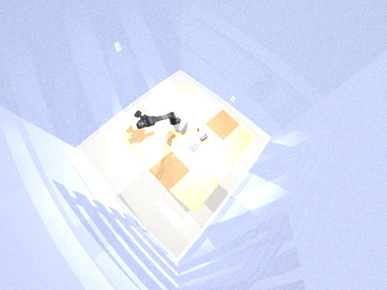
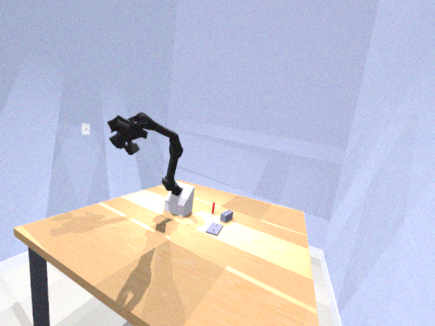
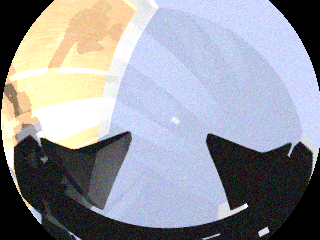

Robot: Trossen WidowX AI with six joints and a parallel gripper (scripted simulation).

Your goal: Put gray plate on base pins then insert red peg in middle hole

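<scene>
Sunlit wooden table (image 2: 245,280) on dark legs, pale blue walls (image 2: 263,87).

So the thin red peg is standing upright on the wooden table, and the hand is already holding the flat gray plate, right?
Not quite. The hand is open, empty and raised high; the flat gray plate lies on the wooden table, as the exterior view shows. The thin red peg does stand upright.

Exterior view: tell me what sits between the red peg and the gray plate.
Nothing: in the exterior view only bare tabletop separates the upright red peg from the gray plate.

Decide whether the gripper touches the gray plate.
Apart: the exterior view shows the gripper open high above the table, far from the gray plate.
</scene>
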